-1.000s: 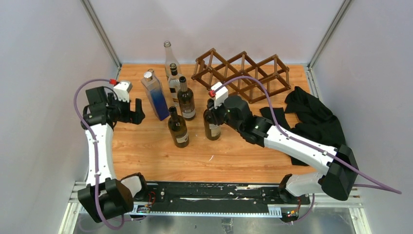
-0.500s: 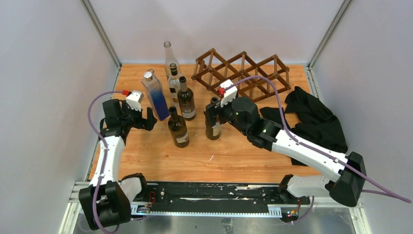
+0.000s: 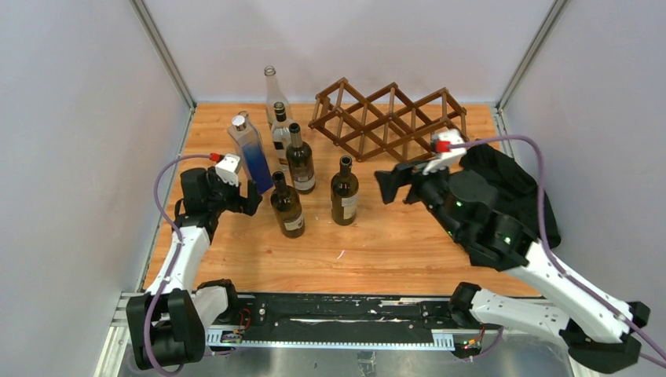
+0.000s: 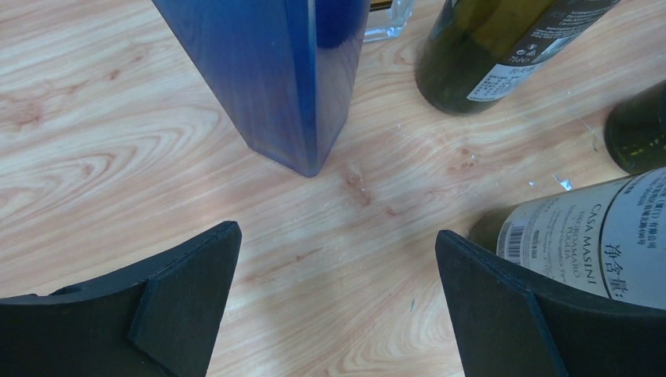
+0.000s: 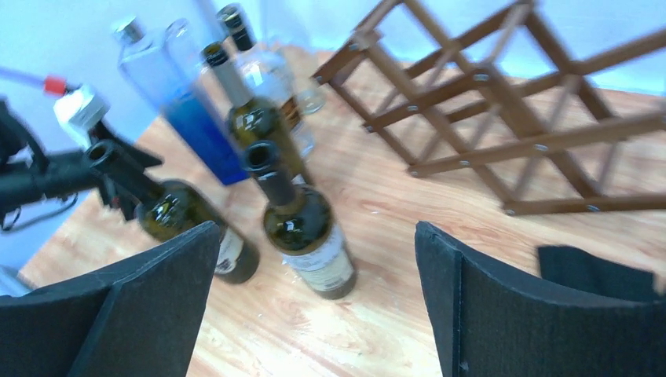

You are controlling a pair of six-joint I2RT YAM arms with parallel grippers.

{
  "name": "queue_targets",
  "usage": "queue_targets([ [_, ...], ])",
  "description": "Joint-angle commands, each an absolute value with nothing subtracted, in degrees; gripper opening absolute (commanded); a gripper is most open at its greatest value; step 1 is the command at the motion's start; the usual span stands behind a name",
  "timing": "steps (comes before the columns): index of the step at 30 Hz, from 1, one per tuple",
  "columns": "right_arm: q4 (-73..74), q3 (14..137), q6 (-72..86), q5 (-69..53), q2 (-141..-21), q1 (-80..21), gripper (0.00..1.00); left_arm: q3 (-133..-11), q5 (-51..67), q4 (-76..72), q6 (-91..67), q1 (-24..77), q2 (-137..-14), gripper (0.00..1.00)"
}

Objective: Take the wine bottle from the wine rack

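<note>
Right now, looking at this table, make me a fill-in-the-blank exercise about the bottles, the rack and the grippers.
1. Every cell of the wine rack is ___.
2. The right gripper is ___ and holds nothing.
3. The square bottle ahead of the left gripper holds ___ liquid.
4. The black cloth lies on the table's ___ side.
Missing words: empty; open; blue; right.
</note>
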State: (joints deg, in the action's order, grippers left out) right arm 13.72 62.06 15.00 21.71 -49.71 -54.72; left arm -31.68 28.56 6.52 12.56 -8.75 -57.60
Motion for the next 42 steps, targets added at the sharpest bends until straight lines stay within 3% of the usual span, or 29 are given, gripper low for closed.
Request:
queue_targets([
  [1,22.53,56.7,19.17,37.39,-43.52,-53.32,0.98,-28.76,29.42,-2.77,11.28,-8.34,-57.74,1.0],
  [6,21.44,44.41,19.73,52.42,-36.94,-47.49,1.0,-26.48,29.14,-10.29,9.93,-8.2,-61.24,1.0],
  [11,1.65,28.75,11.24,59.32,-31.99,-37.41,1.0,-23.95,28.39,-22.3,5.05,-7.25,-66.57,1.0],
  [20,-8.59,21.91,16.71,56.35,-46.46,-12.8,1.0,-20.13,24.31,-38.8,3.09,-5.4,-73.26,1.0],
  [25,-23.02,19.97,9.4,52.95,-59.34,-10.83,0.99,-18.57,20.85,-43.75,3.49,-5.4,-73.89,1.0],
  [28,-26.05,20.54,7.74,53.05,-66.04,-10.78,0.98,-11.84,19.9,-61.82,2.19,-5.33,-77.24,1.0],
  [31,-32.54,19.42,6.46,51.73,-70.13,-10.76,0.98,-12.57,18.35,-56.2,3.47,-5.18,-74.76,1.0],
  [36,-41.06,18.32,4.37,45.11,-73.6,-9.01,0.98,-8.85,15.5,-62.72,3.59,-4.62,-75.92,1.0],
  [39,-48.99,15.73,3.41,42.78,-75.6,-7.83,0.98,-4.95,14.88,-79.36,0.92,-4.28,-82.28,1.0],
  [42,-48.88,14.88,2.55,39.8,-74.45,-7.83,0.98,-9.07,13.94,-63.6,3.79,-3.55,-76.97,1.0],
])
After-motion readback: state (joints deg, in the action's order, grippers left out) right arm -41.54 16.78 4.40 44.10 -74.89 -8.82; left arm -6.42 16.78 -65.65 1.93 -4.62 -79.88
